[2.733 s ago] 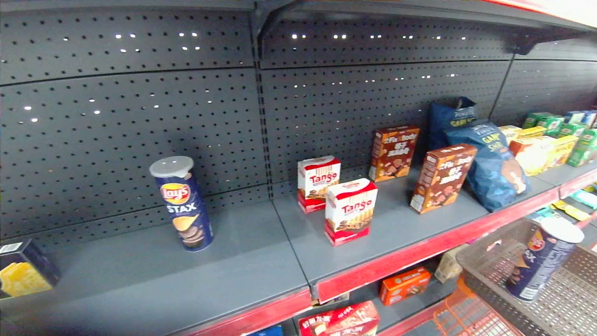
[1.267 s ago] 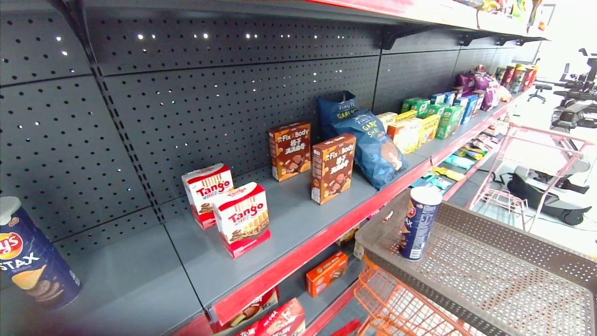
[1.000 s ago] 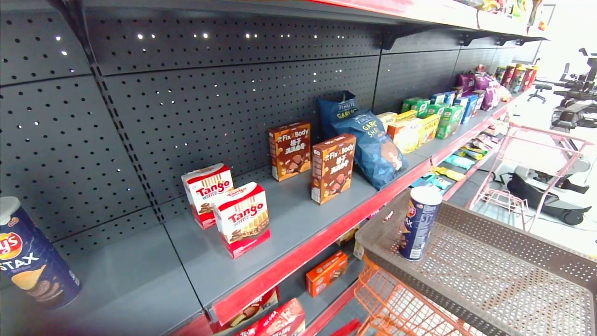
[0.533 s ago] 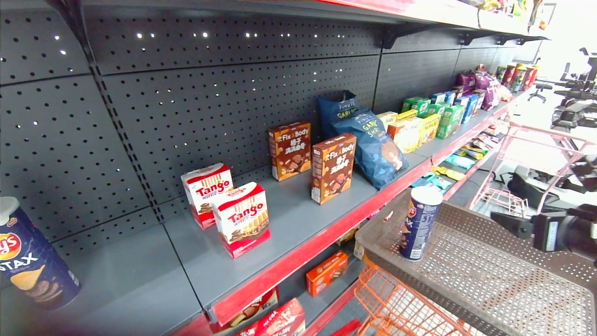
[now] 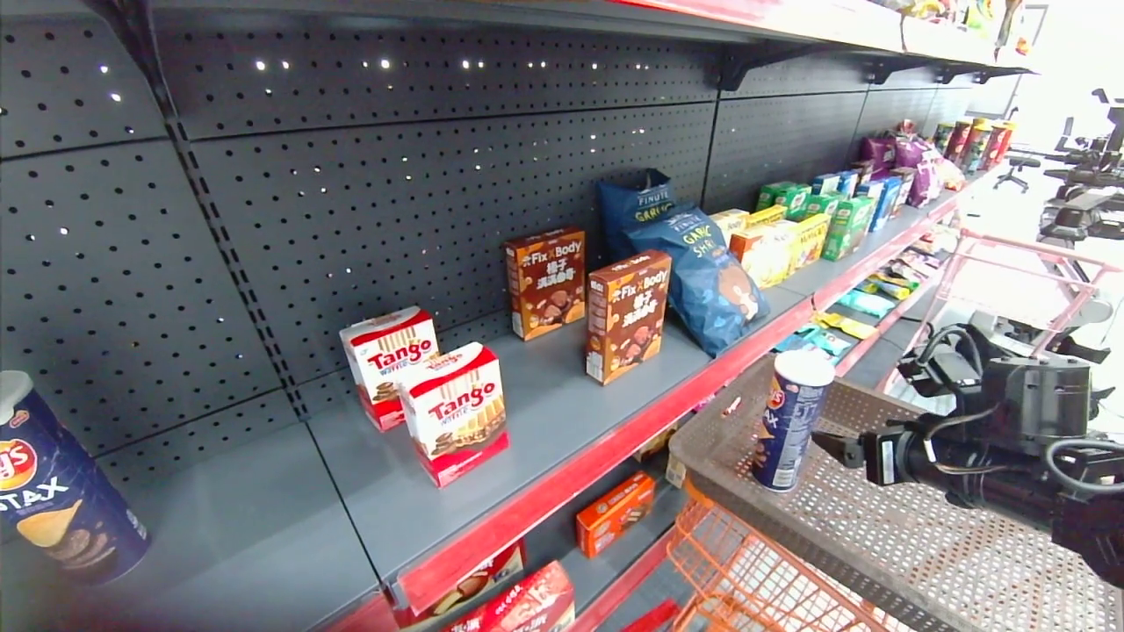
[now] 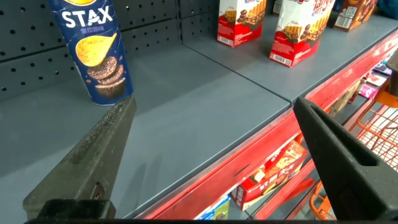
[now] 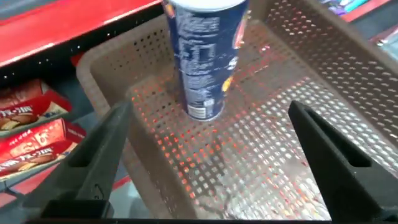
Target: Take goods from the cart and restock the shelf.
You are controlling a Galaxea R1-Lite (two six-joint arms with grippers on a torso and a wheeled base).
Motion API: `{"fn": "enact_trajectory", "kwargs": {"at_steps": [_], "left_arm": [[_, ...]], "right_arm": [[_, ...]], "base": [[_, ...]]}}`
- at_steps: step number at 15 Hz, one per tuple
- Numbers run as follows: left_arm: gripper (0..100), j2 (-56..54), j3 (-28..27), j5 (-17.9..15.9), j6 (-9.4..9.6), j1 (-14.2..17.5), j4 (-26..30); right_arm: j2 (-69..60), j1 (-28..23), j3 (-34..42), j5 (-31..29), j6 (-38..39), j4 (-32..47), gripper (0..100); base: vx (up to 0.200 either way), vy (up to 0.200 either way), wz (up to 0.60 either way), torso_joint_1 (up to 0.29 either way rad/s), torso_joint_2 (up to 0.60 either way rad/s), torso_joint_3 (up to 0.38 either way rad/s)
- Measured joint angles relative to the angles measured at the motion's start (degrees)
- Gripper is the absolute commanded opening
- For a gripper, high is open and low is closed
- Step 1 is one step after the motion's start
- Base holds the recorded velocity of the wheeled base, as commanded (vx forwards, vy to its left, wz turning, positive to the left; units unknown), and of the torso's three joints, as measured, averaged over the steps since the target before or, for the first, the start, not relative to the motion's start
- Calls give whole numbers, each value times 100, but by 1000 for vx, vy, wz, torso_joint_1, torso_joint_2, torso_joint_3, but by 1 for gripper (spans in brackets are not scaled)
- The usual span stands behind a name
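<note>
Can [image 5: 789, 420] stands in the basket [image 5: 931, 535] on the cart, in the corner nearest the shelf [image 5: 544, 412], base on the perforated floor. Right gripper [image 7: 210, 107] is level with it and just beside it, not touching; jaws spread wide, nothing held, can roughly centred ahead of the gap. Left gripper [image 6: 214, 104] hangs over the shelf's bare part near a second can [image 6: 93, 50] already stocked there, jaws also spread, empty.

Risks, as I judge them:
- Can is tall and narrow. One finger arriving first would likely push it over or skid it into the basket wall.
- Wall is smooth and round. An off-centre pinch could let it squirt out or twist in the grip.
- A grip too near the lid may pop the lid or leave the can swinging; mid-body looks safer.
- Basket rim sits close on two sides. A low lift could clip the base on it.
- Red shelf lip is between cart and shelf. A flat carry could knock the can there.

Pose: long axis vertical, white lid up, base down, no clear tilt. The wrist view shows the label's small-print side facing the gripper.
</note>
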Motion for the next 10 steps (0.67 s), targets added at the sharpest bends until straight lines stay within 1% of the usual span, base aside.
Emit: {"fn": "enact_trajectory", "kwargs": {"at_steps": [2,5,10], "left_arm": [[100,0,0,0,0,0,0],[100,0,0,0,-1,0,0],[100,0,0,0,-1,0,0]], "right_arm": [[346,77,15,2,-6,-361,100],[796,122,-127,-5,-110,-701,100],[1384,16,-747,-16,-261,-797,100]], "base": [[0,0,0,0,0,0],[0,0,0,0,0,0],[0,0,0,0,0,0]]}}
